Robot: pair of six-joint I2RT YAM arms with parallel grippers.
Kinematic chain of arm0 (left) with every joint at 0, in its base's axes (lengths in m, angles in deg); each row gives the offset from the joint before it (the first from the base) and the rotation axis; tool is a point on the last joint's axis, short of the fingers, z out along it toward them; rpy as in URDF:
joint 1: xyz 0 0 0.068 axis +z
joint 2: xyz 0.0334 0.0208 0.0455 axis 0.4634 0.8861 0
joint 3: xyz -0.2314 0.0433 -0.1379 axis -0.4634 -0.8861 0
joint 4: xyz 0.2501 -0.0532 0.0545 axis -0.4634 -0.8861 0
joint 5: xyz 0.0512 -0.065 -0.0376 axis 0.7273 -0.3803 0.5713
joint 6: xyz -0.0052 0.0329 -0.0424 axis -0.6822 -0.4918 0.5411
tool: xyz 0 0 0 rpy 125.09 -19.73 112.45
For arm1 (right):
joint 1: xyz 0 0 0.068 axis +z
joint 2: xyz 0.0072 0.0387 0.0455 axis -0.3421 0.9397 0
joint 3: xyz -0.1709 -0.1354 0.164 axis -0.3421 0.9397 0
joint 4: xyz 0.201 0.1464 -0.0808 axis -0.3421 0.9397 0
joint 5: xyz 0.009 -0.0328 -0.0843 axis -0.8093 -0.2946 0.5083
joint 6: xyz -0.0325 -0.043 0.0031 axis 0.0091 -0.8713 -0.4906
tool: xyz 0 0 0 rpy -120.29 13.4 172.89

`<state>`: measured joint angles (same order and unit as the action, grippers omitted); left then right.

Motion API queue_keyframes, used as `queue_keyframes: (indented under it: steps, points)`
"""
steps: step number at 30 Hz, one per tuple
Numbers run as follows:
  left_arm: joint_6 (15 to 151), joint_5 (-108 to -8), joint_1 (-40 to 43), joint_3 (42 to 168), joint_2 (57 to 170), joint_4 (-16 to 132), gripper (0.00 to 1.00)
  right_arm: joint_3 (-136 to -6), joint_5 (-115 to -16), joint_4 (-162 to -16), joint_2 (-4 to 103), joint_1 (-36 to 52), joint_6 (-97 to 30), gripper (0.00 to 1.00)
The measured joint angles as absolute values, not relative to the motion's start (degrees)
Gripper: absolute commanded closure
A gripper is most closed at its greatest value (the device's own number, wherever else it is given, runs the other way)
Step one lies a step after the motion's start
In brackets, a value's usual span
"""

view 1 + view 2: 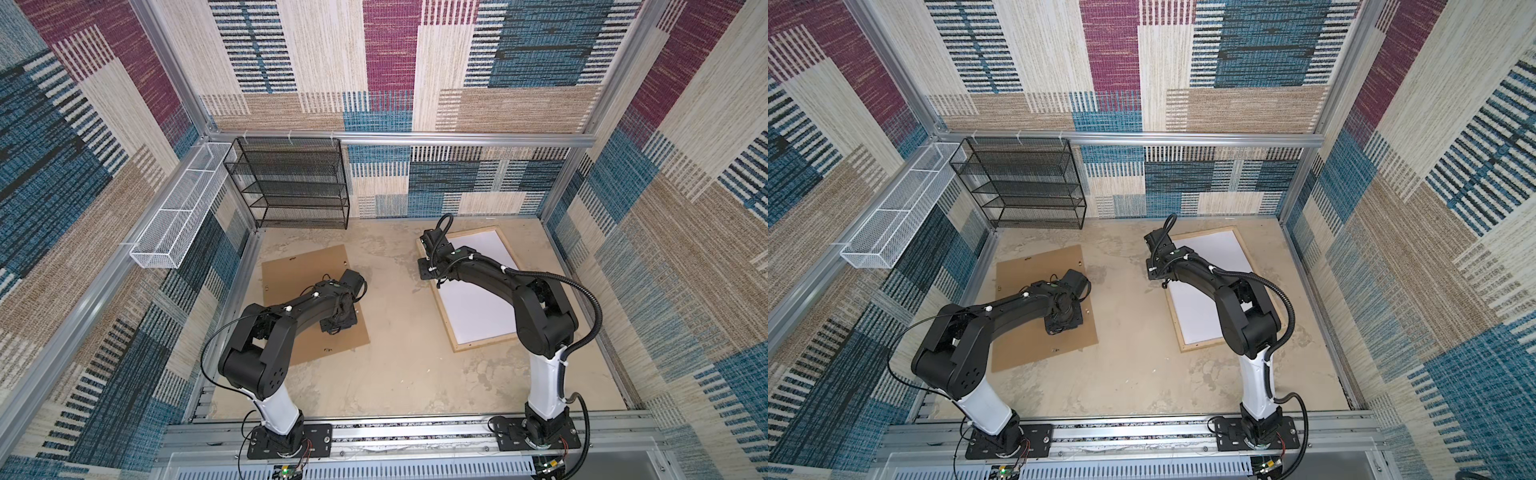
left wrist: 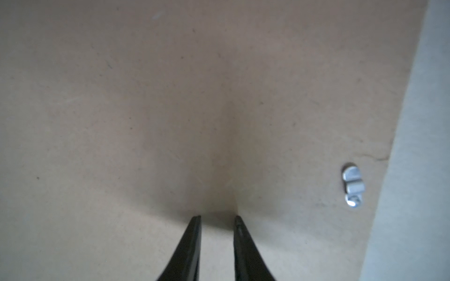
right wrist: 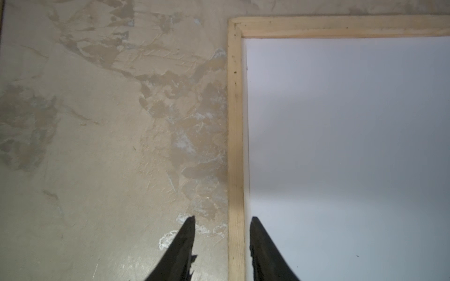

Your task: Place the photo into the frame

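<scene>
Right wrist view: right fingers point(image 3: 264, 243) stand apart at a moderate gap with nothing between them. They straddle one long bar of the frame point(image 3: 235, 121), one tip over the bare worktop point(image 3: 97, 170), the other over the white sheet inside. The bar runs straight ahead between the tips to a corner, so the closing line crosses the bar squarely.

- Photo point(image 3: 341, 146): judged to be that white sheet, plain back up, lying flat inside the bars. No printed side shows. A thin, brighter strip runs between its edge and the straddled bar, so it may sit slightly off that side.
- Top views: the frame lies flat on the right half of the worktop. Its long axis runs away from the arm bases, tilted a little. The right arm reaches over it to the far end of the bar facing mid-worktop.
- Left fingers point(image 2: 192, 243): narrow gap, empty, tips low over the brown backing board point(image 2: 146, 97), near its metal hanger clip point(image 2: 353, 186). I cannot tell whether they touch the board. This arm is well apart from the frame.

Judgement: the right arm is the nearer one. Any nudge to seat the sheet goes sideways from that bar, toward the frame's middle.
</scene>
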<state>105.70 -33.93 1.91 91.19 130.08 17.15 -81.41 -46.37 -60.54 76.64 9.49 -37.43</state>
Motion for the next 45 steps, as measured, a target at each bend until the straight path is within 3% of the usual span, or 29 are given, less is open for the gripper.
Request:
queue_keyframes:
  steps: [15,22,33,40,45]
  points:
    - [105.7,-32.3,-9.2,99.6,137.9,19.3,0.74,-80.3,-56.4,-63.6,76.7,9.5,-36.9,0.59]
    - [105.9,-34.3,-11.0,93.7,128.3,17.3,0.65,-78.8,-63.0,-66.6,77.5,9.6,-35.5,0.57]
    - [109.4,-34.4,-0.5,78.1,111.6,11.5,0.57,-76.2,-71.4,-72.3,78.5,15.9,-33.7,0.53]
    - [110.2,-38.1,9.1,67.3,97.0,10.8,0.38,-76.8,-73.2,-72.3,80.6,18.1,-33.6,0.51]
    - [110.2,-40.3,14.2,63.1,89.6,11.2,0.34,-78.2,-73.4,-71.8,81.7,18.6,-34.1,0.51]
